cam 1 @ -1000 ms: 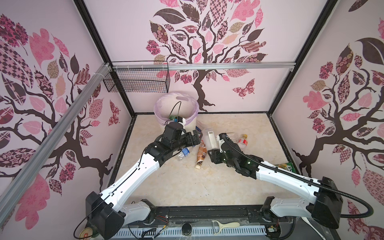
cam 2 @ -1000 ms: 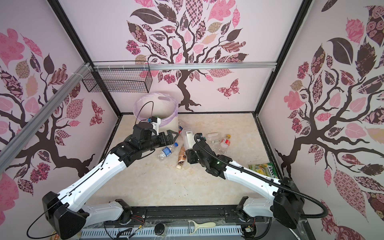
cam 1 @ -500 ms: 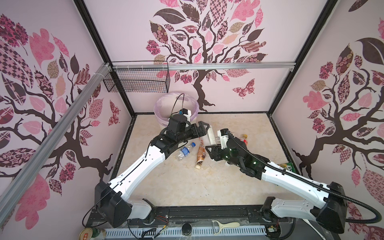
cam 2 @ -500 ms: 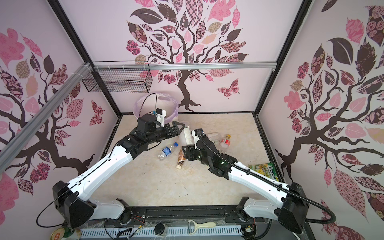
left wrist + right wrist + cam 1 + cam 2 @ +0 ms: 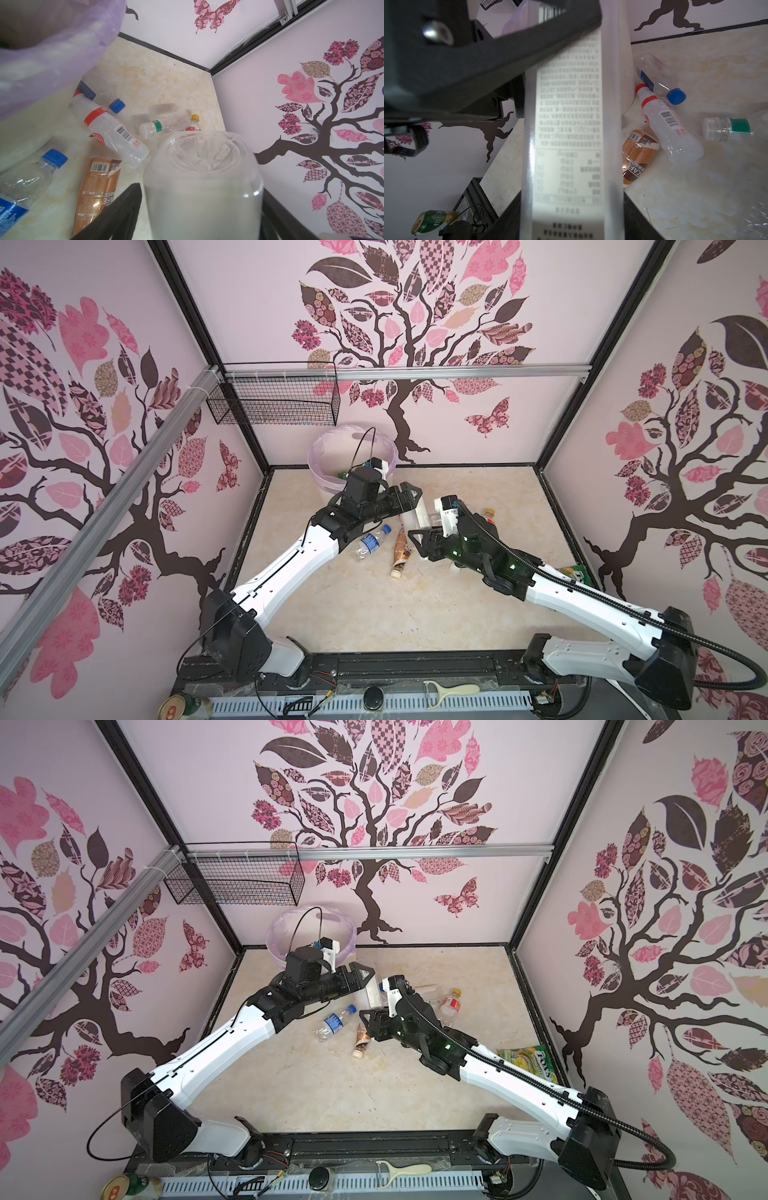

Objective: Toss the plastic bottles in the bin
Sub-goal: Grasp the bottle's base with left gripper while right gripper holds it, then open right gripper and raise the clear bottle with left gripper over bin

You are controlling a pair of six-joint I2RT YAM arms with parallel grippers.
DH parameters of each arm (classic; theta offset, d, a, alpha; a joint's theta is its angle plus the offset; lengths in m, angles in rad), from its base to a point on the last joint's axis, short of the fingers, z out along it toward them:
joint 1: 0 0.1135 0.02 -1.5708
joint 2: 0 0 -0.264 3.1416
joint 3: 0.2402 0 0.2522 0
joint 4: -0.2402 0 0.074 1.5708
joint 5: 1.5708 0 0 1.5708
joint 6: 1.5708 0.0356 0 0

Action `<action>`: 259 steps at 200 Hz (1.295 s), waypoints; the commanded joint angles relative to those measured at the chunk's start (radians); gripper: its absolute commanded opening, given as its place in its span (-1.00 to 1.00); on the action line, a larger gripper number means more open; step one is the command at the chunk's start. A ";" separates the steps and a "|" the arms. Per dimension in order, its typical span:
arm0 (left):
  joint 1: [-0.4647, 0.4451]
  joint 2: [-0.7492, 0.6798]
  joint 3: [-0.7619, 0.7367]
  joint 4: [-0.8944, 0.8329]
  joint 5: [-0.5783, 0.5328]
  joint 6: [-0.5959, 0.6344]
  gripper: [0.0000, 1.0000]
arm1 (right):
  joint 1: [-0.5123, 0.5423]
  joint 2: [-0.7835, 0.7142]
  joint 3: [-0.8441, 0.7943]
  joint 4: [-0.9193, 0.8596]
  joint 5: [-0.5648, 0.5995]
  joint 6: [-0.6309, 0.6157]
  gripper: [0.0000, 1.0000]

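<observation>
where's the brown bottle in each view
top view: brown bottle lying mid-floor, right of blue-cap bottle
top view: brown bottle, same spot
left wrist: between blue-cap bottle and held bottle
right wrist: between held bottle and red-band bottle
landmark: bin, beyond it in both top views

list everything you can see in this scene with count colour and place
bin: 1, cream with lilac liner, back left floor corner
green bottle: 1, green, inside the bin
frosted bottle: 1, clear-white, between both end effectors
floor bottles: at least 6, clear with blue, red, white or yellow caps, one brown-labelled, near the bin and mid-floor
snack packet: 1, green-yellow, right floor edge
wire basket: 1, black, back wall, upper left
peeler: 1, cream, front ledge
can: 1, green, front left ledge
left end effector: 1, black, fingers flanking the frosted bottle's base
right end effector: 1, black, gripping the frosted bottle
</observation>
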 commanded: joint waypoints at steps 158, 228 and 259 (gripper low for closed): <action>0.006 0.011 0.212 -0.139 -0.156 0.182 0.04 | 0.004 -0.154 -0.004 -0.040 0.048 -0.072 0.98; 0.044 0.051 0.529 -0.231 -0.334 0.497 0.06 | 0.003 -0.127 0.128 -0.112 0.112 -0.188 0.99; 0.043 0.041 0.595 -0.129 -0.432 0.689 0.06 | 0.003 -0.106 0.179 -0.109 0.100 -0.190 0.99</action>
